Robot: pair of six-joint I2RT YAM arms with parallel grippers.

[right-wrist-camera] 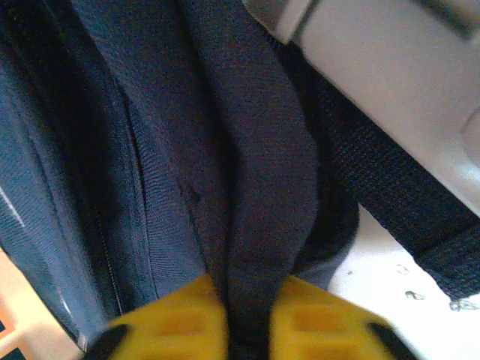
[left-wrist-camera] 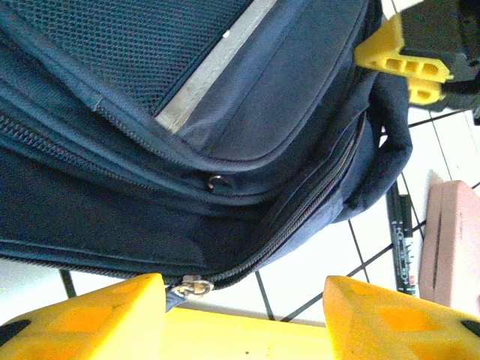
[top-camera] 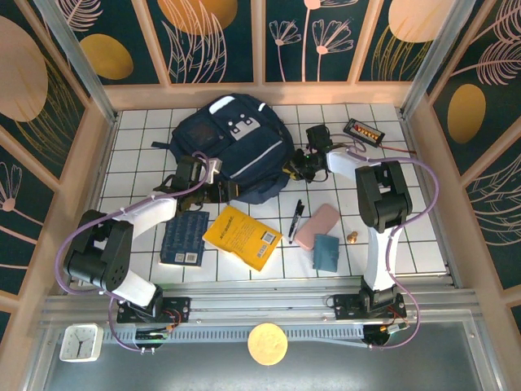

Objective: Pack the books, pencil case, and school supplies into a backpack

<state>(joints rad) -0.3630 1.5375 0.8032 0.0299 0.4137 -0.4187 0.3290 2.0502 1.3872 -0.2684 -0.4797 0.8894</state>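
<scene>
The navy backpack (top-camera: pixel 236 142) lies flat at the back middle of the table. My left gripper (top-camera: pixel 200 174) is at its near left edge, open; in the left wrist view (left-wrist-camera: pixel 244 286) a silver zipper pull (left-wrist-camera: pixel 190 286) sits just beside the left finger. Over at the bag's right edge, my right gripper (top-camera: pixel 296 167) is shut on a dark fabric loop (right-wrist-camera: pixel 255 172) of the bag. Nearer the front lie the navy book (top-camera: pixel 185 238), yellow book (top-camera: pixel 242 236), black pen (top-camera: pixel 295 220), pink pencil case (top-camera: pixel 317 226) and teal item (top-camera: pixel 326 252).
A black tray with orange pieces (top-camera: pixel 363 130) stands at the back right. A small object (top-camera: pixel 352 237) lies right of the pencil case. Off the table in front are a white clock (top-camera: pixel 79 342) and a round yellow disc (top-camera: pixel 267 344).
</scene>
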